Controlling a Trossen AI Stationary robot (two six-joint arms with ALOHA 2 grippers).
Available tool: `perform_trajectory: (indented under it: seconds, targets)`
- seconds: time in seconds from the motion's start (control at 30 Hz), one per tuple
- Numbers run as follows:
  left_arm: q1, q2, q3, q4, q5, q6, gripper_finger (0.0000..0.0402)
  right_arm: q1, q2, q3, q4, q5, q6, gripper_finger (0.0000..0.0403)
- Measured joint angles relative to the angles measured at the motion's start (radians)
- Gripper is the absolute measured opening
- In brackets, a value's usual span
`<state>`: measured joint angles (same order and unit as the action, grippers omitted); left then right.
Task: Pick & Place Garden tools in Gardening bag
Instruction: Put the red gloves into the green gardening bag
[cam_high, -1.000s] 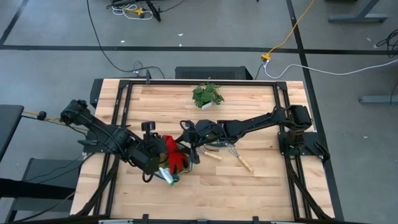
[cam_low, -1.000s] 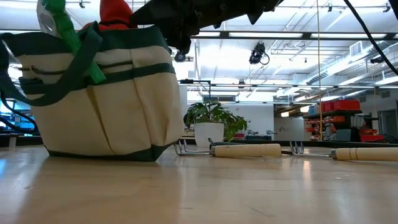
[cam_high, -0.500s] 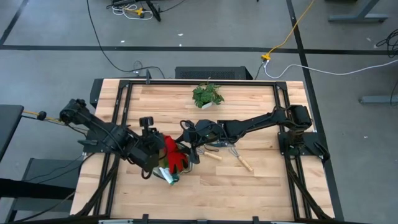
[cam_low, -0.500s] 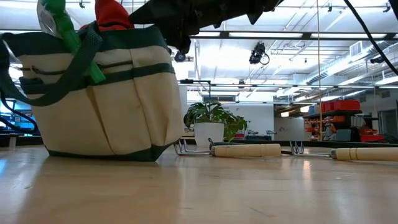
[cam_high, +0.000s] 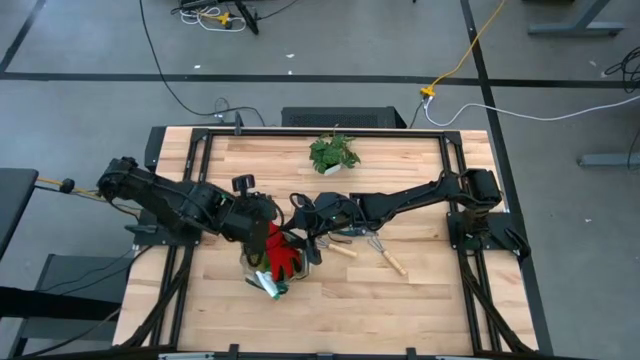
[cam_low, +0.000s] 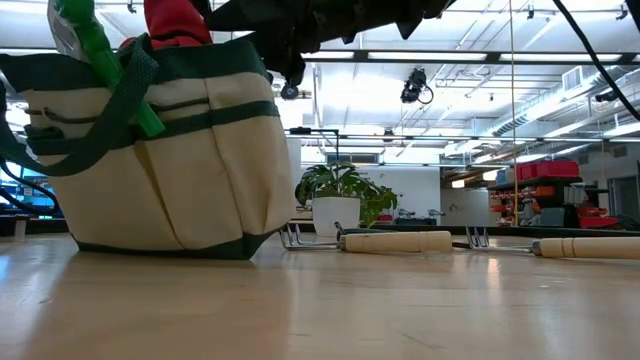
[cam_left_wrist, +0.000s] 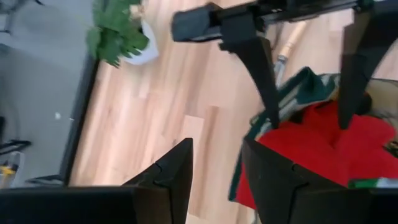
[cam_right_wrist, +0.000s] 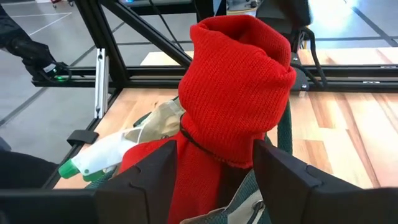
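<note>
The cream gardening bag with green trim (cam_low: 170, 160) stands on the table near its middle (cam_high: 285, 262). Red gloves (cam_right_wrist: 239, 74) stick up out of its mouth, and a green-and-white spray bottle (cam_high: 266, 284) lies at its near side. My right gripper (cam_left_wrist: 308, 121) is open and points nearly level across above the bag, one finger on each side of the upright red glove. My left gripper (cam_high: 266, 226) is open and empty just beyond the bag's far left side. Two wooden-handled metal tools (cam_high: 340, 248) (cam_high: 392, 260) lie on the table right of the bag. The pruners show beyond them. My right gripper's open fingers (cam_left_wrist: 267, 93) come from the right above the bag's mouth, with the red glove (cam_right_wrist: 211, 155) upright between them. I cannot tell whether they touch the glove or the bag.
A leafy plant in a white pot (cam_high: 333, 153) stands at the table's far edge. The two tool handles also show in the low view (cam_low: 400, 241) (cam_low: 585, 247), right of the bag. Bare wood lies near the front edge (cam_high: 400, 310).
My left gripper has gone from the bag's near left side toward the table's far edge and a little right. The bag's top, with the red glove and the green bottle, has shifted slightly to the left in the low view. My right gripper has kept still.
</note>
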<state>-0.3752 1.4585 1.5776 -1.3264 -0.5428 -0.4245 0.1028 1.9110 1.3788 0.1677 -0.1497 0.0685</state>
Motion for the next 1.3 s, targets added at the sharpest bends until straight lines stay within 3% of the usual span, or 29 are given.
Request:
perform_trajectory:
  seconds: [0.27,0.47,1.03,1.3]
  targets:
    - [0.008,0.009,-0.099,0.070,0.108,0.017,0.0140,-0.010,-0.035,0.002,-0.035,0.002,0.002,0.0207]
    - [0.008,0.010,-0.249,0.141,0.193,-0.009,0.0140,-0.022,-0.058,0.001,-0.136,0.090,0.037,0.0207]
    - [0.005,0.014,-0.276,0.203,0.173,-0.014,0.0140,-0.016,-0.064,0.001,-0.293,0.176,0.078,0.0207]
    - [0.005,0.014,-0.276,0.204,0.169,-0.019,0.0140,-0.013,-0.149,0.001,-0.499,0.188,0.143,0.0207]
